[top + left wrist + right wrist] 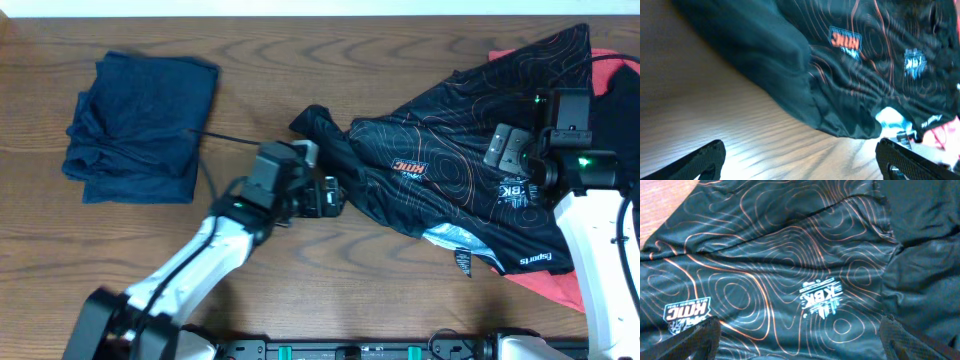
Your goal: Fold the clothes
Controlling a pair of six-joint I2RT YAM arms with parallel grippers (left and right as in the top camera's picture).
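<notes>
The black jersey [450,170] lies rumpled and askew on the right half of the table [350,60]. It is draped over a coral-red garment [545,285] that shows at its lower right edge. Your left gripper [800,160] sits just short of the jersey's near hem, fingers spread with bare wood between them. Your right gripper [800,342] hangs over the printed chest, fingers likewise apart and holding nothing. You're probably at the flattening stage: pinch the hem cleanly, only the jersey's cloth, and draw it out low so the red piece doesn't drag along. The navy garment [140,125] lies folded well apart at far left. No bin or basket is in view.
</notes>
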